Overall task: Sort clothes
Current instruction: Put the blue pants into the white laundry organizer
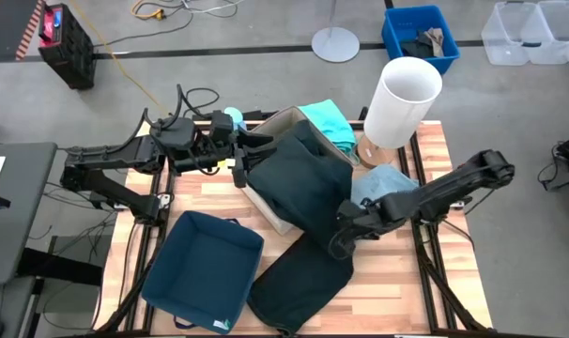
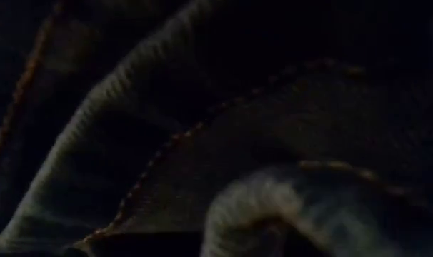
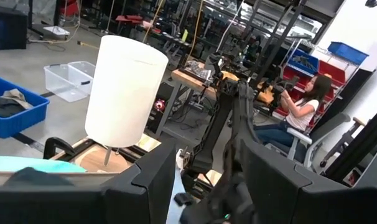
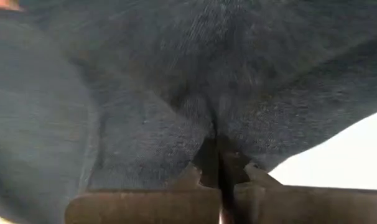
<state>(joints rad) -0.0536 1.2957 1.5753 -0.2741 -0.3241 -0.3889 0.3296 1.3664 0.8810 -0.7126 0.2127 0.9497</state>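
Note:
The dark green-black jeans (image 1: 303, 183) lie draped over the beige fabric box (image 1: 266, 202), their lower end lying on the table. Dark cloth with orange stitching (image 2: 202, 128) fills the low view. My right gripper (image 1: 346, 235) is shut on the jeans at their lower right edge. My left gripper (image 1: 258, 150) is open and empty at the box's far left corner. The turquoise garment (image 1: 327, 117) lies outside the box, by its far right side. The pale blue garment (image 1: 383, 183) lies beside the lamp base. My right gripper pinches a bunched fold of the jeans (image 4: 207, 124) between its two shut fingers (image 4: 176, 199). It comes from the table's right, slanting down. The rest of the jeans lies spread over the beige box, slack.
A navy fabric box (image 1: 205, 272) stands open at the near left. A white lamp (image 1: 402, 103) stands at the far right of the table. A person (image 3: 303, 109) sits at a bench beyond the table. Blue and clear bins stand on the floor behind.

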